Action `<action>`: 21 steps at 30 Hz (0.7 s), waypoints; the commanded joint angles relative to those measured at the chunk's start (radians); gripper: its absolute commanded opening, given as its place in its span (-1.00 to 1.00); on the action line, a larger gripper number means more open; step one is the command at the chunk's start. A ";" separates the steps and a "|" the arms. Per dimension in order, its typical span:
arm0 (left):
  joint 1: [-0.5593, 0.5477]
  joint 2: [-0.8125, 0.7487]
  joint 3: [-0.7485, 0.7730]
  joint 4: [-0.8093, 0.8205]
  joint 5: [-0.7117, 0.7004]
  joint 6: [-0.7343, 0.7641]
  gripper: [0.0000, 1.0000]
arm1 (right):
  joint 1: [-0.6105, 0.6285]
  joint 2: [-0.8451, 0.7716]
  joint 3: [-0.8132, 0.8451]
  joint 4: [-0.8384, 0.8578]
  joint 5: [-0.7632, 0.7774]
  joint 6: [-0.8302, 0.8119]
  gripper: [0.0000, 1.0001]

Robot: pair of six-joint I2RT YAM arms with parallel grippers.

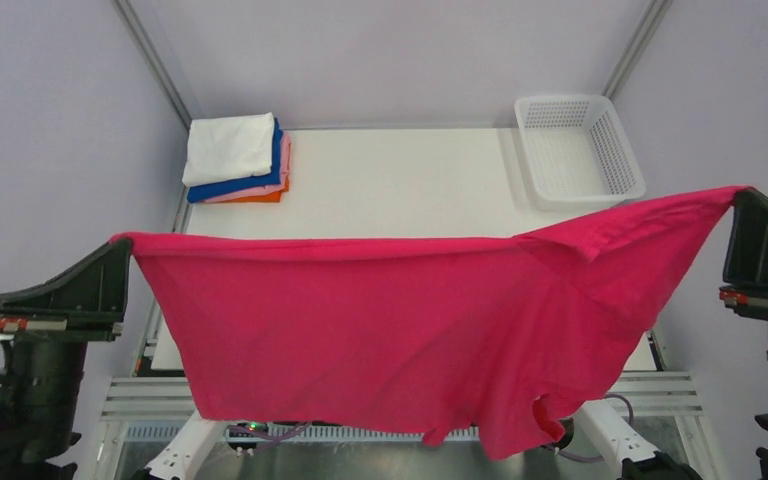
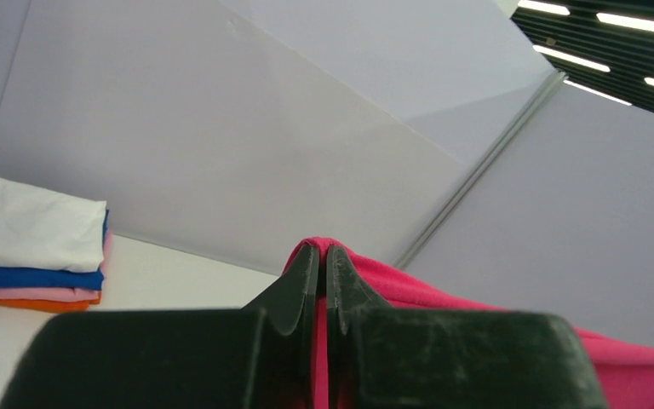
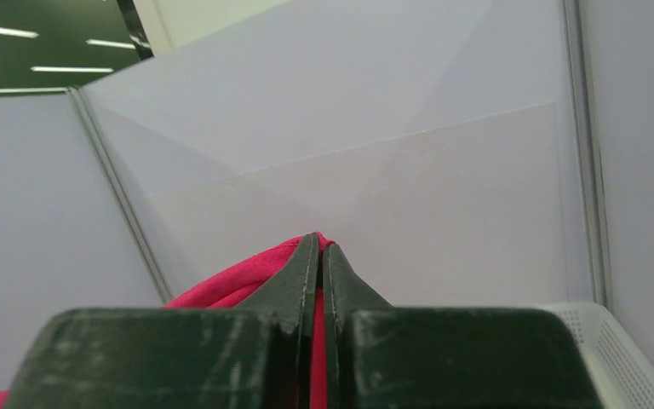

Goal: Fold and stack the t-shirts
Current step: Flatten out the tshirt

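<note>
My left fingers [image 2: 300,285] are clamped shut on one end of the soft magenta-red cloth t-shirt [image 1: 390,330], and my right fingers [image 3: 301,273] pinch the other end. It hangs stretched between them above the white worktop [image 1: 400,190]. Beyond the left fingers sits the folded stack of white, blue, pink and orange t-shirts [image 1: 235,165].

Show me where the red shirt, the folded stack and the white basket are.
magenta-red t-shirt [image 1: 380,320]: top external view, middle of the hanging cloth.
folded stack [image 1: 228,148]: top external view, the white shirt on top.
white basket [image 1: 617,150]: top external view, its right mesh wall.
</note>
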 commanded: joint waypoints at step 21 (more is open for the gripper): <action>0.076 1.617 0.276 -0.034 -0.475 0.034 -0.35 | 0.001 1.138 -0.438 0.507 0.018 -0.050 -0.60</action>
